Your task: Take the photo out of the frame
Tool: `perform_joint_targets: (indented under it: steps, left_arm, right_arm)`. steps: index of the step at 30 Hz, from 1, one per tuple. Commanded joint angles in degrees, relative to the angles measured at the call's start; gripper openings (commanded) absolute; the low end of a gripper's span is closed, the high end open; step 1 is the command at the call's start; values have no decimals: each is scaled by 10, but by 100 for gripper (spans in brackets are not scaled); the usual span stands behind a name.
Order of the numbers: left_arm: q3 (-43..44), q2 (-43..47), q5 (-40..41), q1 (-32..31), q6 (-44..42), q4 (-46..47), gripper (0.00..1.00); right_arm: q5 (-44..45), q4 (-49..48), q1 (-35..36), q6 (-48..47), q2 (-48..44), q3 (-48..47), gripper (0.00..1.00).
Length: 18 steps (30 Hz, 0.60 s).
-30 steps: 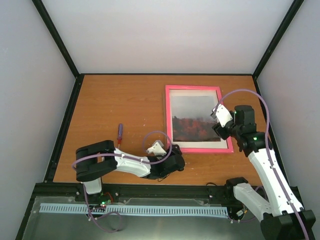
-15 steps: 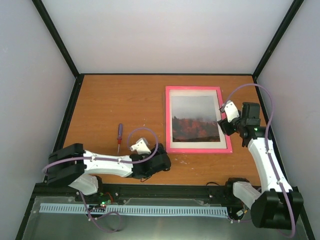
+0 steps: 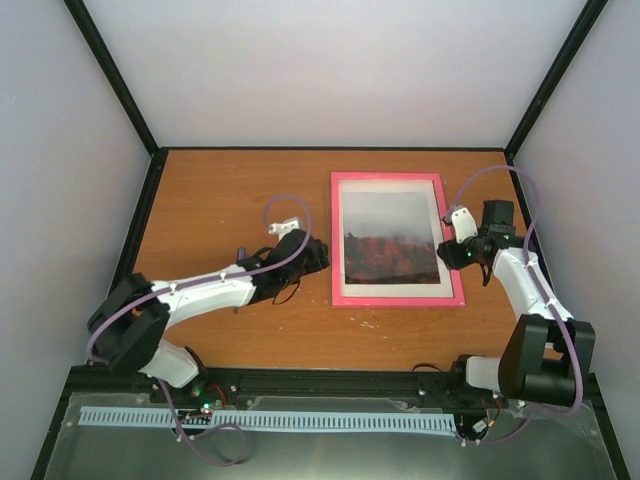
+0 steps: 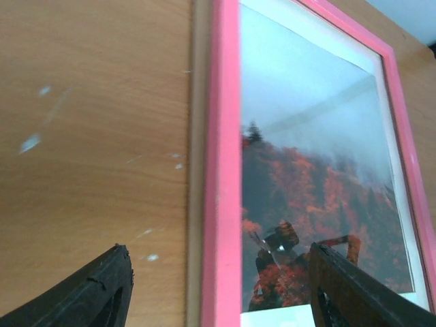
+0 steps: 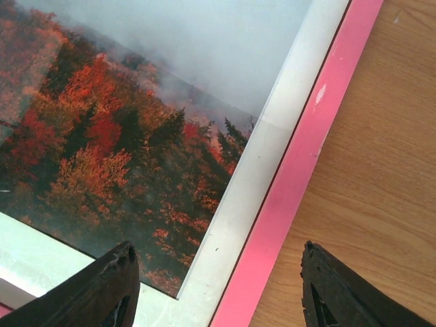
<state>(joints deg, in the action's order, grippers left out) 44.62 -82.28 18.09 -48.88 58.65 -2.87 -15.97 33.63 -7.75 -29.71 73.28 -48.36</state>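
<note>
On the table (image 3: pixel 220 200) the frame (image 3: pixel 336 240) lies flat, photo (image 3: pixel 390 235) inside, long side pointing away. Left gripper (image 3: pixel 320 256) and right gripper (image 3: pixel 445 251) hang at its two side edges, both open, holding nothing.

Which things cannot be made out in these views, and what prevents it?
- Top view: the frame lies face up, so its back is hidden underneath.
- Top view: the right gripper has its fingertips hidden under its own wrist, so contact with the frame is unclear.
- Left wrist view: a reflection masks part of the photo.
- Right wrist view: picture edges cut off most of the frame.
</note>
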Motion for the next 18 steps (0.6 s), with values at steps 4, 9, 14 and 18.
perform_joint_targets:
  steps: [4, 9, 14, 18]
  left_arm:
    - [173, -126, -61, 14, -129, -84, 69]
    - [279, -222, -68, 31, -147, -154, 62]
    - [331, -269, -52, 45, -156, -186, 53]
    - [369, -309, -47, 46, -162, -213, 49]
  right_arm:
    - [18, -55, -13, 42, 21, -5, 64]
    - [7, -70, -20, 60, 41, 4, 64]
    - [-2, -62, -21, 55, 21, 9, 64]
    - [-19, -17, -23, 66, -4, -16, 64]
